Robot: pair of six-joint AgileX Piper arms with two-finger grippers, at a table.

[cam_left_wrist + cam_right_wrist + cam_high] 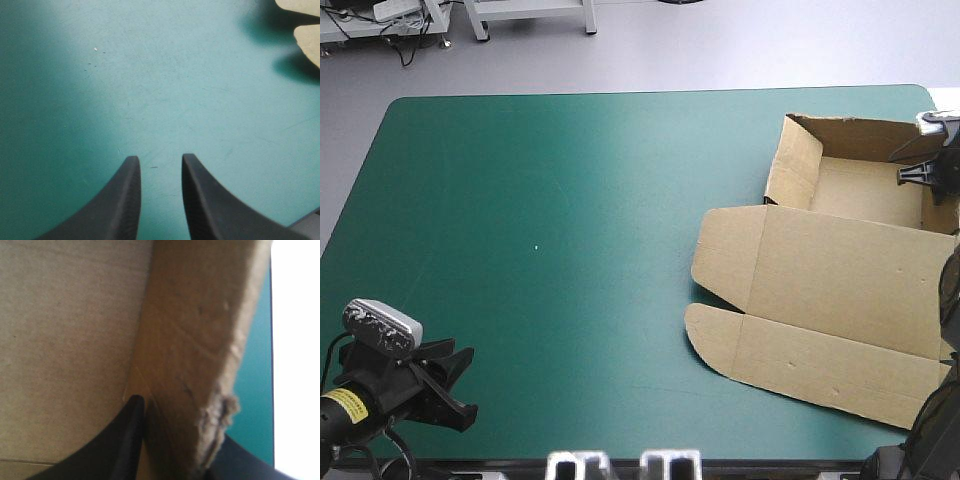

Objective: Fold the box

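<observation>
The brown corrugated-board box [840,270] lay at the right side of the table's teal-green cover [570,220]. Its tray end stood toward the far right corner with walls raised, and its lid [820,350] lay flat toward the near edge. The right gripper [918,174] was opening astride the tray wall [200,340] nearest the table's right edge, with 1 black finger [131,440] by the inside face of the board.

The left gripper [466,383] hung over bare cover at the near left corner, its 2 fingers apart and holding nothing, well apart from the box.

To my eye that was the weak spot. With only 1 arm on the box and nothing pinning the lid or floor, any pull on that wall would likely drag the whole sheet rather than crease it. The box was already close to the table's right edge, so a slide that way could tip it off.

The wall's frayed edge [220,412] looked ragged just beside the gripper (crushed, I would guess), so a hard tug could tear it or let it slip out. The raised walls could also spring back flat if released untucked.
</observation>
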